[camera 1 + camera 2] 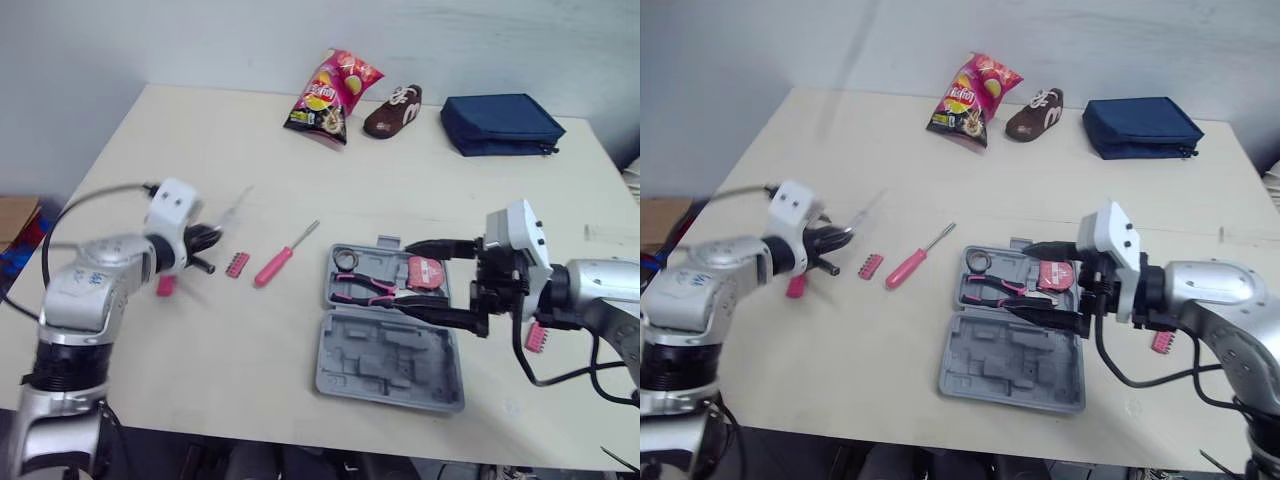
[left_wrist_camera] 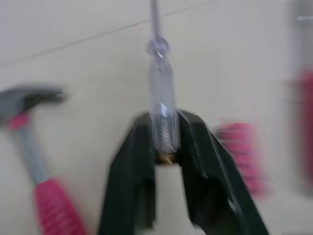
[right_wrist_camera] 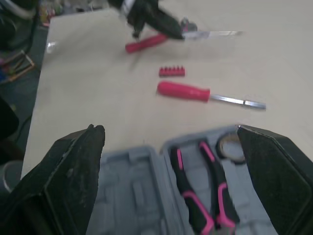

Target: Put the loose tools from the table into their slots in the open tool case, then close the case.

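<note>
Pale beige table point(image 1: 200, 370) against a plain wall, with a crisp packet point(image 1: 333, 97), a brown shoe point(image 1: 393, 112) and a navy zip pouch point(image 1: 500, 123) along its far edge.

On the robot's left, the left arm is bent at the elbow, its forearm running inward over the table. The left gripper point(image 1: 205, 240) is clamped on the end of a clear-handled tester screwdriver point(image 2: 160, 93), whose shaft points away from the fingers, toward the far side and inward. A hammer point(image 2: 34, 166) with a pink grip lies on the table just beside that gripper. Further in lie a pink bit holder point(image 1: 237, 265) and then a pink-handled screwdriver point(image 1: 275, 265), near each other but apart.

At the near right, the grey tool case point(image 1: 380, 350) lies open with its empty moulded half nearer the robot. The far half holds pink-and-black pliers point(image 1: 365, 288), a red tape measure point(image 1: 428, 272) and a small ring point(image 1: 346, 260).

From the right, the right arm reaches in, forearm roughly level. The right gripper point(image 1: 403, 272) is spread wide and empty, one finger toward the case's far edge and the other toward its hinge, over the tape measure and pliers. A second pink bit holder point(image 1: 536, 337) lies on the table beside that forearm.
</note>
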Controlling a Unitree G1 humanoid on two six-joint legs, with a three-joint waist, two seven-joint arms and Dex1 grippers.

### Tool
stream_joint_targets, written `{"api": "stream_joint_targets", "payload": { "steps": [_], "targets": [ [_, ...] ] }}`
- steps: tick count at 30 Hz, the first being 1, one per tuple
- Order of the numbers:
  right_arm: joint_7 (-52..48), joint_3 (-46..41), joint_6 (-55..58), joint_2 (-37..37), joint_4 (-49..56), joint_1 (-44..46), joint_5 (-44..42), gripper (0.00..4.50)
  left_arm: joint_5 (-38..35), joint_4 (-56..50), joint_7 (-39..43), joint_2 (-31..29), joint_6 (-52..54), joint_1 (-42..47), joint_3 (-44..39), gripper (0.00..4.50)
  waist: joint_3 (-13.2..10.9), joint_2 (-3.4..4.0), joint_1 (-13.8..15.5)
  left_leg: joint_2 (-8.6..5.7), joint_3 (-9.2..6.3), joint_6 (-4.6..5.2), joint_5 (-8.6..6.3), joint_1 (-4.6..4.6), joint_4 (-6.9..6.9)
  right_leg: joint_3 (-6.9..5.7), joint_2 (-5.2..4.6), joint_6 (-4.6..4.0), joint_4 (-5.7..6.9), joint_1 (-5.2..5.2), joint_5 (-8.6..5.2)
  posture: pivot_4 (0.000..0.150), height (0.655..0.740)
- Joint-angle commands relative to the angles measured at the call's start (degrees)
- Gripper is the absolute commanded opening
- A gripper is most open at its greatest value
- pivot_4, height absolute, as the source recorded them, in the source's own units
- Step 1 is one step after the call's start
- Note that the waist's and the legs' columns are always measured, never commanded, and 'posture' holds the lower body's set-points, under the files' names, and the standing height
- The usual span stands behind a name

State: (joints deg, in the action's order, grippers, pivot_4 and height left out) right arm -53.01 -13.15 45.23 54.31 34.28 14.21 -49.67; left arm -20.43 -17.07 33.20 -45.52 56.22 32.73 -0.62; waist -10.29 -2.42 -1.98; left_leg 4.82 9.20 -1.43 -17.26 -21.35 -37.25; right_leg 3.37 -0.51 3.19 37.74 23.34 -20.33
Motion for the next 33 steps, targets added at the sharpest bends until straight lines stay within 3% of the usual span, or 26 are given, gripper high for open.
{"api": "stream_joint_targets", "payload": {
  "steps": [1, 4, 9, 14, 19, 28, 33],
  "targets": [
    [-2.9, -6.7, 1.0, 3.6, 4.5, -7.0, -1.6, 4.50, -3.6, -8.1, 13.3, -3.2, -2.9, 2.5, 9.0, 0.06, 0.0, 0.12, 0.3, -0.03, 0.03, 0.00, 0.00, 0.00, 0.03, 0.02, -0.01, 0.01, -0.02, 0.01, -0.01, 0.150, 0.7400],
    [-5.2, -12.1, 0.5, 6.1, 6.6, -15.8, 1.1, 4.50, -6.0, -7.7, 19.6, 0.2, -0.7, 9.2, 17.1, 0.06, 0.0, 0.14, 0.7, -0.05, 0.00, 0.03, 0.03, 0.02, -0.01, 0.04, 0.04, 0.04, 0.00, -0.02, -0.03, 0.150, 0.7400],
    [-5.2, -17.7, 1.8, 6.7, 7.3, -22.6, 1.5, 4.50, -4.6, -6.2, 27.7, 2.1, 0.7, 16.2, 28.6, 0.06, 0.0, 0.12, -0.8, -0.12, 0.03, 0.16, 0.15, 0.16, -0.19, 0.21, 0.08, 0.19, 0.16, -0.18, 0.08, 0.150, 0.7400],
    [-2.6, -20.5, 3.2, 4.5, 10.9, -28.8, -0.1, 4.50, 0.0, -1.9, 26.7, 6.2, 3.5, 21.1, 37.1, 0.06, 0.0, 0.12, -1.0, -0.10, -0.28, 0.05, 0.23, 0.15, -0.11, 0.15, 0.20, 0.16, 0.15, -0.25, 0.04, 0.150, 0.7400],
    [-0.7, -22.1, 3.6, 3.1, 12.8, -31.0, -0.4, 4.50, 3.7, 2.3, 24.5, 10.6, 3.6, 22.4, 39.9, 0.06, 0.0, 0.12, -1.0, -0.12, -0.35, 0.08, 0.24, 0.11, -0.18, 0.13, 0.18, 0.17, 0.15, -0.30, 0.04, 0.150, 0.7400],
    [0.5, -23.5, 1.8, 2.4, 12.8, -33.1, 1.1, 4.50, 8.5, 6.2, 25.1, 13.1, -1.6, 22.9, 41.7, 0.06, 0.0, 0.12, -0.9, -0.13, -0.41, 0.08, 0.25, 0.12, -0.17, 0.09, 0.17, 0.18, 0.16, -0.33, 0.03, 0.150, 0.7400],
    [3.8, -23.5, 3.2, 1.6, 13.9, -31.4, -3.1, 4.50, 10.4, 6.6, 26.1, 13.4, -3.6, 22.7, 42.1, 0.06, 0.0, 0.12, -0.7, -0.14, -0.41, 0.08, 0.25, 0.12, -0.17, 0.09, 0.16, 0.18, 0.16, -0.34, 0.03, 0.150, 0.7400]
  ]
}}
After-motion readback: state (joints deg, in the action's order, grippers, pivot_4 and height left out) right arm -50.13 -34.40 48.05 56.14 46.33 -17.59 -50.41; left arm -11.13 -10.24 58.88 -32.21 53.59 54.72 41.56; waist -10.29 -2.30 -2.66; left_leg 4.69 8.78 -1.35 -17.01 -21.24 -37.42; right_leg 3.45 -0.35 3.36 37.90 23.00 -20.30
